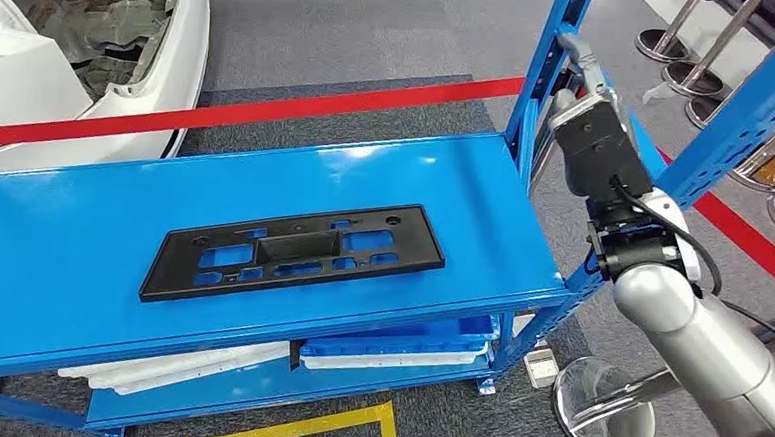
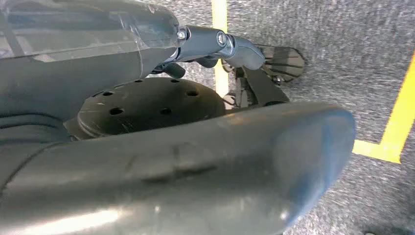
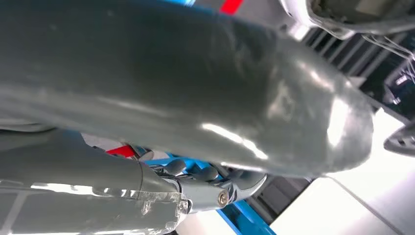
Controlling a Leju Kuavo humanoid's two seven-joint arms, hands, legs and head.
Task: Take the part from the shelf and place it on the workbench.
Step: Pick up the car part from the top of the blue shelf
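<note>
Your part (image 1: 294, 253) lay flat on the top of the blue shelf (image 1: 79, 292), and no hand was touching it. It was a long, thin black plate with holes cut in it. Its long way ran across the shelf, side to side, with the end nearer your right hand tipped a little farther back.

Your right hand (image 1: 580, 63) was up by the shelf's corner post (image 1: 543, 76), well apart from the part. The part lay off to that hand's left and lower down. You could not tell from the pictures if this hand was open or closed (its thumb (image 3: 274, 93) was too close to the wrist camera).

Your left hand (image 2: 205, 161) hung down low over the grey floor (image 2: 342, 44) with yellow tape (image 2: 391, 132). Its fingers (image 2: 215, 41) held nothing, though how far they were curled was not clear.

So the right hand looked nearer. It would need to come across to the left and down to reach the part's near end.
</note>
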